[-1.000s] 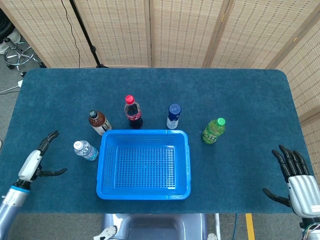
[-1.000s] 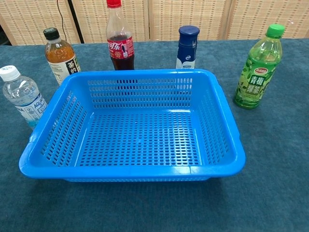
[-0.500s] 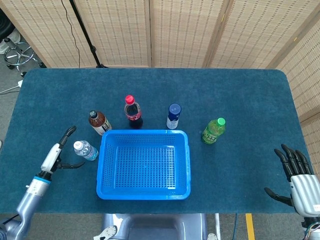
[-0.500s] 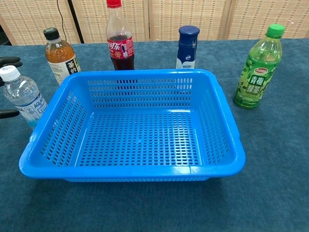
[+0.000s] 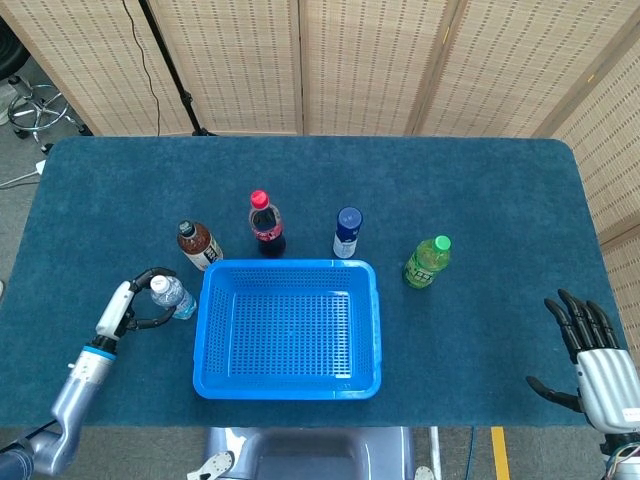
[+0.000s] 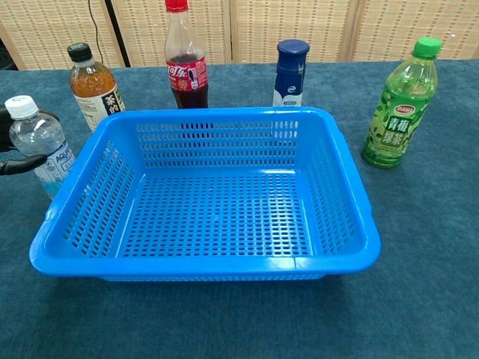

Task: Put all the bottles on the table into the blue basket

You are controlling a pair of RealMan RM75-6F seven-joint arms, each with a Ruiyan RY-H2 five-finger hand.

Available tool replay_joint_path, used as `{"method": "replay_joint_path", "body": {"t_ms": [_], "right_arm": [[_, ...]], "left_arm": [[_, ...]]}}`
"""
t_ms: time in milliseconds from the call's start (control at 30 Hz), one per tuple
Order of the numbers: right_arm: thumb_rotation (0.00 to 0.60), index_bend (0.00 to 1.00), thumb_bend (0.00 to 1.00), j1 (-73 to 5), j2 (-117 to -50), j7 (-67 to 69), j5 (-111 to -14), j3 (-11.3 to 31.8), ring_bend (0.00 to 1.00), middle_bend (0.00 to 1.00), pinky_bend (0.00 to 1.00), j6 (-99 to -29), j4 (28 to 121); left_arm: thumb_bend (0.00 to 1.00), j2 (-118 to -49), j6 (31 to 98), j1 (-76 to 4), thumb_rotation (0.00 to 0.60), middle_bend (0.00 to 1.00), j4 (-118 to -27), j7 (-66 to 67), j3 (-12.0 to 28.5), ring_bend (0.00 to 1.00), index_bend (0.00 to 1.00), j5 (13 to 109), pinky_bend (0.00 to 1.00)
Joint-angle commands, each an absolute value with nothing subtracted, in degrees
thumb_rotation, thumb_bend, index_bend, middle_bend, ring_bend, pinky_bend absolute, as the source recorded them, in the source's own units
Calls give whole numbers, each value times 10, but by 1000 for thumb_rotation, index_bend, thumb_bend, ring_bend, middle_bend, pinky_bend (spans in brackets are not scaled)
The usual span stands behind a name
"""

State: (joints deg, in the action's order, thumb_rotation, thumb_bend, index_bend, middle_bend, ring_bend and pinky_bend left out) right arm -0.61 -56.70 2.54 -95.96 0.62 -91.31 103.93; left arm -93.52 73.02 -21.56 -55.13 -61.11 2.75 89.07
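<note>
The blue basket (image 5: 287, 387) (image 6: 209, 265) stands empty at the table's near middle. A clear water bottle (image 5: 172, 298) (image 6: 39, 144) stands upright by its left wall, and my left hand (image 5: 124, 307) curls its fingers (image 6: 18, 163) around it. Behind the basket stand a brown tea bottle (image 5: 200, 246) (image 6: 93, 86), a red-capped cola bottle (image 5: 266, 225) (image 6: 185, 66) and a small dark-blue bottle (image 5: 346, 232) (image 6: 291, 72). A green tea bottle (image 5: 426, 262) (image 6: 399, 105) stands to the basket's right. My right hand (image 5: 597, 362) hovers open at the near right, holding nothing.
The dark blue table (image 5: 480, 190) ends at woven screens (image 5: 360, 60) behind. A stand's pole (image 5: 170, 65) and a stool (image 5: 35, 105) sit off the far left corner.
My left hand has moved right to the water bottle and closed its fingers around it; the bottle shifted slightly toward the basket. The right hand barely moved.
</note>
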Motion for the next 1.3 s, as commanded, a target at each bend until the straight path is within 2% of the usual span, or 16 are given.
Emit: {"method": "replay_joint_path", "body": {"t_ms": [33,300,467,667,867,1200,1233,1300], "right_arm": [[600,0,0,-6,-567,25,-960,6,0,0,0,-913,1040],[600,0,0,-7,-568,19,-963,3,0,0,0,-909,1043],[600,0,0,-7,-569,14,-964,2,0,0,0,-907,1045],[600,0,0,-7,-570,8,-962,1,0,0,0,-904,1047],[600,0,0,-10,-571,6,-948,5,0,0,0,-894,1046],[600,0,0,-11,-570,5,-947,4,0,0,0,-893,1046],[600,0,0,-11,-570,6,-946,4,0,0,0,-892,1046],[600,0,0,-11,-569,8,-945,5,0,0,0,-892,1046]], "left_arm": [[562,-927,755,-209,600,394,-562,-625,30,362,565,894,397],[561,-839,894,-176,600,394,-659,-645,43,359,561,931,397],[556,-791,922,-182,600,394,-731,-607,30,355,557,979,397],[548,-767,883,-225,600,394,-822,-518,15,345,555,1035,397],[543,-800,801,-271,600,394,-889,-435,-3,339,554,1057,397],[530,-871,694,-305,600,394,-893,-338,-12,331,545,1006,397],[518,-876,689,-307,600,387,-891,-337,-13,319,532,1002,391],[457,-876,678,-311,600,314,-888,-339,-22,239,481,1001,311]]}}
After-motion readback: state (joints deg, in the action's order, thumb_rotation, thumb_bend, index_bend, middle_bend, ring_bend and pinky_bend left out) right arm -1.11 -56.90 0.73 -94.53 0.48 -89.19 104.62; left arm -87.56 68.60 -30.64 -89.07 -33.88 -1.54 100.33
